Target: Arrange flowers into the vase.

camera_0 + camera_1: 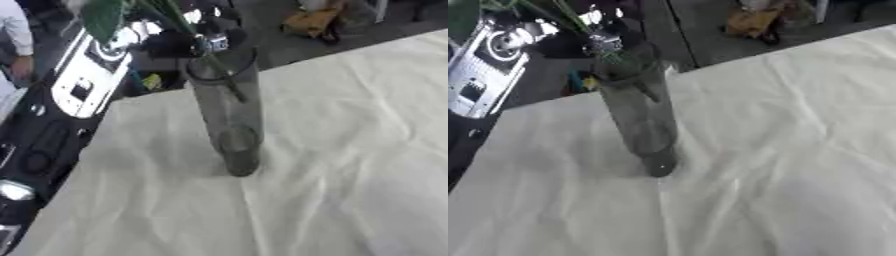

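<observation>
While we look down across the creased white cloth point(350, 175), we find the tall grey glass vase point(229, 115) standing upright on it, near the cloth's far left edge. No writing shows on the vase that we can read. Up at its mouth, green stems point(179, 20) slant in from above, and one stem runs down inside the glass. Only the left hand shows, just above the vase, so we cannot tell the right hand's fingers' state.
</observation>
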Controlling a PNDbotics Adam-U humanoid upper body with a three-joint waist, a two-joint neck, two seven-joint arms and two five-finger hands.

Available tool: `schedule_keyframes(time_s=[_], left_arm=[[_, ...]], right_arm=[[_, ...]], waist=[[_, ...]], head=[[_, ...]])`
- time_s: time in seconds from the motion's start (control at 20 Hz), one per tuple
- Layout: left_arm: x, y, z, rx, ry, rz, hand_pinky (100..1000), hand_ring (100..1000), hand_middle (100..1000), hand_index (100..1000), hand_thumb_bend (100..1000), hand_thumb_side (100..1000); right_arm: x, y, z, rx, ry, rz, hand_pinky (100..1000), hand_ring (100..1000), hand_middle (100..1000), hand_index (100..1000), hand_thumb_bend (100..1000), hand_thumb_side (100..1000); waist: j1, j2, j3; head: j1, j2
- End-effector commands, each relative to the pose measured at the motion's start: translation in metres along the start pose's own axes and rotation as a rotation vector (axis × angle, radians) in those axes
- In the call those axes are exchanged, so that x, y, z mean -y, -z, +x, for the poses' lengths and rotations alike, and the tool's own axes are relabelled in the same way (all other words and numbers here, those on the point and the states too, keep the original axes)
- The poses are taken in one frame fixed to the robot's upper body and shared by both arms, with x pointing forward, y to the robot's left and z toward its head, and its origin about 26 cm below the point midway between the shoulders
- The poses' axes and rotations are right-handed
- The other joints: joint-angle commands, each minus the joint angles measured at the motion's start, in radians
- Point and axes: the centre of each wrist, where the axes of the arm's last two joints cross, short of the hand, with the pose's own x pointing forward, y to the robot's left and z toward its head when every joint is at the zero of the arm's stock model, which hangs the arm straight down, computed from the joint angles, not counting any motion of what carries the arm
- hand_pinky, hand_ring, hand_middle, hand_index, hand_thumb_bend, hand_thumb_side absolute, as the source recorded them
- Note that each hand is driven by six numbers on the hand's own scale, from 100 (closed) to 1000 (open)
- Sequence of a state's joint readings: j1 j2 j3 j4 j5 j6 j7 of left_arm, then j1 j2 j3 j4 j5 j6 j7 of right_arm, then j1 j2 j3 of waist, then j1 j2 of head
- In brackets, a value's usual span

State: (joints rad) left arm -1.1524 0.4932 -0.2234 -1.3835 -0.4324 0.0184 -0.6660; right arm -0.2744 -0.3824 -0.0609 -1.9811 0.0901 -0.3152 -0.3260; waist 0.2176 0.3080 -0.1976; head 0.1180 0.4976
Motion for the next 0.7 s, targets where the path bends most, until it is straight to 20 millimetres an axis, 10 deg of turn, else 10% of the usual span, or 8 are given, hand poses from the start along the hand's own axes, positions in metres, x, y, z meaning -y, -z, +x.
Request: schedule_keyframes(time_s=[0.05, 0.7], left_arm=[[-0.022, -0.011, 0.000, -0.025, 0.036, 0.035, 928, 901, 965, 1000, 360, 1000], [-0.033, -0.018, -0.007, -0.087, 0.075, -0.085, 954, 915, 964, 1000, 604, 1000]], right_arm=[[0.001, 0.005, 0.005, 0.022, 0.004, 0.006, 511, 665, 542, 806, 100, 741], [0.000, 0.002, 0.005, 0.008, 0.009, 0.015, 511, 666, 541, 806, 100, 737]], waist=[[0.008, -0.041, 0.003], [0.008, -0.051, 0.007]], head=[[0.003, 0.007], [0.000, 0.011]])
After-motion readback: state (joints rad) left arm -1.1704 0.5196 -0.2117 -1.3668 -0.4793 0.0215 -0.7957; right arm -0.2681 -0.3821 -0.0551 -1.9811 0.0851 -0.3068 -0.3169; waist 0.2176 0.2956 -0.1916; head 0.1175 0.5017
